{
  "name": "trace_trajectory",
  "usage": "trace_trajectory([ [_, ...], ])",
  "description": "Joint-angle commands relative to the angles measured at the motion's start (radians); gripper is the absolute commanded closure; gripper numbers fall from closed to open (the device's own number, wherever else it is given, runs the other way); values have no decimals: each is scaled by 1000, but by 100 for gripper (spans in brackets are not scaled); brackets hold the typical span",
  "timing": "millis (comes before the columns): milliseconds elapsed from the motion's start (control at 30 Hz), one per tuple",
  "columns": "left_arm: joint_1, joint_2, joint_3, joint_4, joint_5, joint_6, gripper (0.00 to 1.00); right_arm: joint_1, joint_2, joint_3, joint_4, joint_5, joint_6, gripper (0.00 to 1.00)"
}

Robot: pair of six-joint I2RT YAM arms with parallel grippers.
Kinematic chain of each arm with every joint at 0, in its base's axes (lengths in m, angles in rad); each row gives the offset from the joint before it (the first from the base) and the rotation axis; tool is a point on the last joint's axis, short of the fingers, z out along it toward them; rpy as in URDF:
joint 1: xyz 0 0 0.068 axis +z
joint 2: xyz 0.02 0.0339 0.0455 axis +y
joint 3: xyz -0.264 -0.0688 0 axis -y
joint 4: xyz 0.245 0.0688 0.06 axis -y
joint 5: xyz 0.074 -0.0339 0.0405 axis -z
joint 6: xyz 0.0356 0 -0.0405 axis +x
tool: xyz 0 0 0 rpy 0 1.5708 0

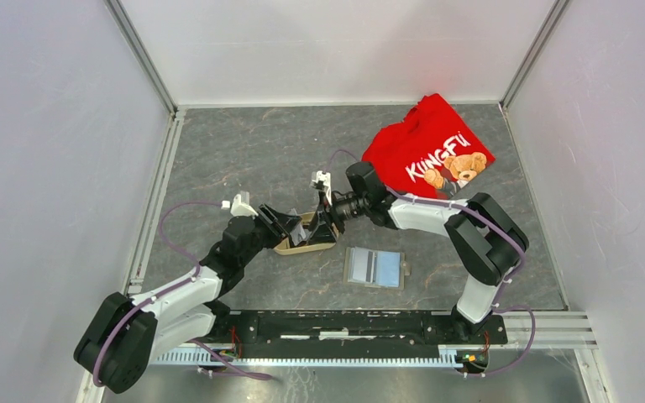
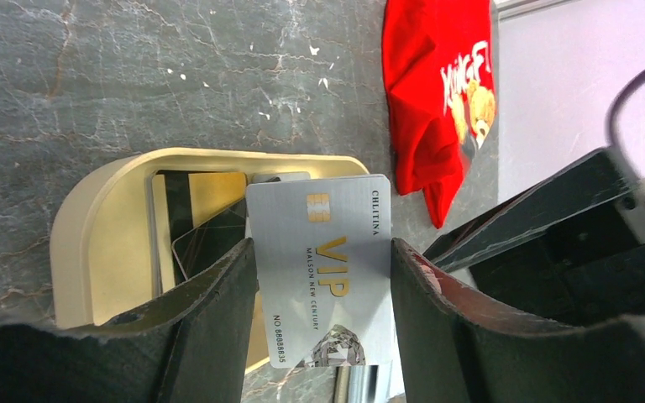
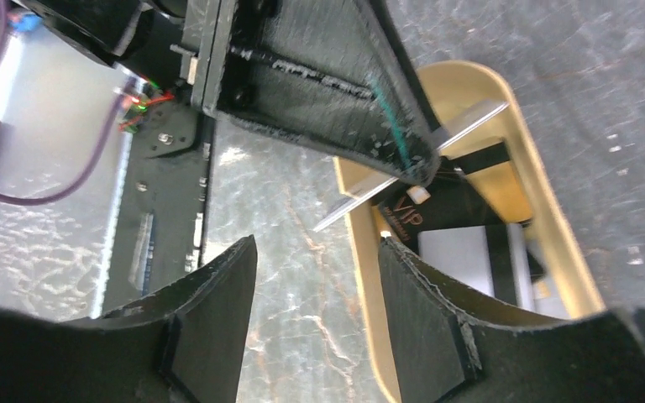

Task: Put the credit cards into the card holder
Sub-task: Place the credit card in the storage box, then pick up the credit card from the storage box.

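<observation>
Left fingers (image 2: 218,294): right up at the lens, pinching the silver card (image 2: 323,218) by two opposite edges, printed face turned to the wrist camera.
Right fingers (image 3: 210,302): spread apart with counter, the tray rim and a corner of the silver card showing between them, just beside the tray and facing the left fingers.
Silver card: held over the beige tray (image 2: 92,218), left of centre. I cannot tell whether its lower end is clear of the rim.
Other cards (image 2: 206,235): a dark one and a gold one with a black stripe lie stacked in the tray, under the lifted card.
Card holder (image 1: 375,267): open flat on the counter, right of the tray and nearer the arm bases, well apart from both sets of fingers, with no card in it that I can see.
Red shirt (image 1: 428,151): far right, out of the way.
Risk, grip: an edge-only pinch on slick plastic looks thin. A quick swing could let the card pivot or squirt out.
Risk, crowding: both arms meet over the tray, so a careless move by the right fingers could knock the card or the left fingers.
Risk, snag: a low exit could catch the tray rim and drag the tray along.
Risk, insertion: the holder lies loose, so a card pushed in at a poor angle may shove it across the counter instead of sliding into a pocket.
</observation>
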Motion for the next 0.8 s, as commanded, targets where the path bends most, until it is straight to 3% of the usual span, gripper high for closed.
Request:
trace_trajectory([
  [0, -2, -10, 36, -43, -15, 123, 70, -5, 1, 127, -221, 67, -267, 40],
  [100, -2, -10, 85, -134, -25, 251, 69, -4, 15, 202, -414, 163, -504, 41],
  [233, -2, -19, 157, -257, -48, 412, 69, 3, 57, 270, -497, 266, -652, 42],
  [500, -1, -73, 205, -340, -81, 533, 68, 24, 174, 381, -556, 258, -650, 42],
  [633, -1, -59, 166, -295, -16, 517, 68, 22, 162, 370, -568, 200, -600, 40],
  [767, -1, -39, 145, -240, 17, 525, 68, 21, 147, 365, -575, 264, -652, 38],
])
